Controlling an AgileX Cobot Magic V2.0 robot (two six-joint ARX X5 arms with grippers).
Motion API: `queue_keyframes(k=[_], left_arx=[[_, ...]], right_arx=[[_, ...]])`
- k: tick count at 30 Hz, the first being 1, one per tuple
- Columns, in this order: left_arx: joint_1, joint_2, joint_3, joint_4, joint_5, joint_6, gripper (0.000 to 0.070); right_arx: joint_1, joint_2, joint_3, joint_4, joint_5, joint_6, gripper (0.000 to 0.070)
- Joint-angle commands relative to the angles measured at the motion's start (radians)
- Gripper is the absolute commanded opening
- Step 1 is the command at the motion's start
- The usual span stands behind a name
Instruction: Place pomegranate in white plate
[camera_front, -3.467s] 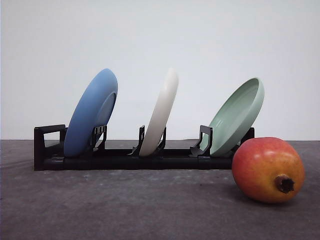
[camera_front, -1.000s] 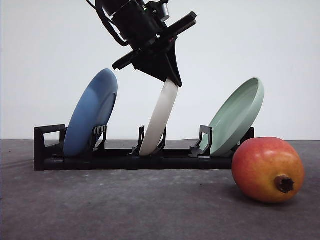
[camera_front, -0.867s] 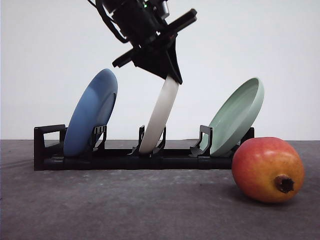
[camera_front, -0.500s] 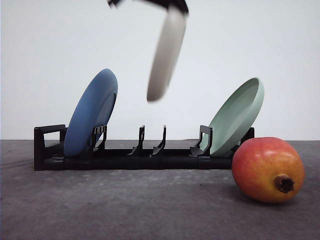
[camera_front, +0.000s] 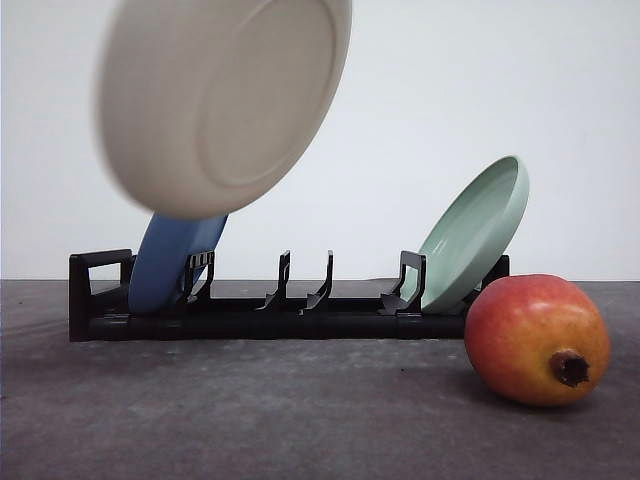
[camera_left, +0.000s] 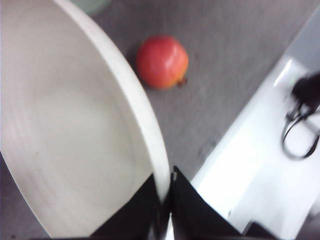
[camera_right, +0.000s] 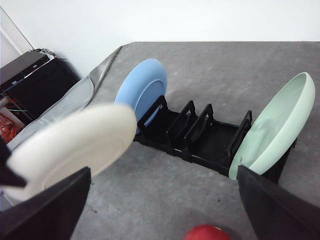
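The pomegranate (camera_front: 537, 340), red shading to orange, lies on the grey table at the right, its dark crown facing the camera; it also shows as the pomegranate (camera_left: 162, 62) and at the frame edge as the pomegranate (camera_right: 205, 234). The white plate (camera_front: 225, 100) hangs blurred in the air at the upper left, its underside toward the camera. My left gripper (camera_left: 164, 184) is shut on the rim of the white plate (camera_left: 65, 130). My right gripper (camera_right: 164, 175) stands wide open with nothing between its fingers, above the table with the white plate (camera_right: 75, 145) off to one side.
A black dish rack (camera_front: 280, 318) stands across the back of the table, its middle slots vacant. A blue plate (camera_front: 170, 265) leans in its left slot, partly behind the white plate. A pale green plate (camera_front: 475, 235) leans at its right end, just behind the pomegranate.
The left gripper closed on the white plate in the rack's middle slot, lifted it out, and swung it up, left and toward the camera. The pomegranate has not moved.
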Motion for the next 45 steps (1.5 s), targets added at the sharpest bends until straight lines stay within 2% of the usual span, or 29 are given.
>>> queue_keyframes(k=[1,4,9,14,20,28,33,35,38,40,42,45], left_arx=[[-0.047,0.014,-0.009,0.011,-0.050,0.019,0.0000],[-0.101,0.017,-0.066,0.003,-0.140,0.020,0.0000],[-0.160,0.035,-0.199,0.025,-0.210,0.008,0.0000],[-0.216,0.078,-0.341,0.110,-0.280,0.002,0.0000],[-0.292,0.212,-0.407,0.202,-0.431,0.002,0.0000],[-0.331,0.398,-0.407,0.304,-0.442,0.000,0.0000],[-0.329,0.412,-0.405,0.317,-0.443,-0.016,0.0007],[-0.324,0.406,-0.398,0.313,-0.443,-0.030,0.0110],[-0.313,0.384,-0.395,0.320,-0.442,-0.050,0.0357],[-0.306,0.357,-0.395,0.313,-0.442,-0.073,0.0499],[-0.300,0.324,-0.395,0.305,-0.442,-0.090,0.0567],[-0.287,0.250,-0.395,0.289,-0.442,-0.101,0.0570]], right_arx=[[0.002,0.004,0.019,0.006,-0.001,-0.006,0.0599],[0.002,0.004,0.019,0.006,-0.001,-0.003,0.0599],[0.002,0.004,0.019,0.006,0.000,-0.003,0.0599],[0.002,0.005,0.019,0.006,0.000,-0.004,0.0599],[0.002,0.013,0.019,0.006,-0.001,-0.004,0.0599],[0.002,0.024,0.019,0.006,-0.001,-0.004,0.0599],[0.002,0.024,0.019,0.006,-0.001,-0.004,0.0599],[0.002,0.024,0.019,0.006,-0.001,-0.004,0.0599],[0.002,0.024,0.019,0.005,-0.002,-0.004,0.0599],[0.003,0.024,0.019,0.004,-0.002,-0.004,0.0599],[0.003,0.024,0.019,0.001,-0.002,-0.004,0.0599],[0.003,0.030,0.019,-0.003,-0.002,-0.004,0.0599]])
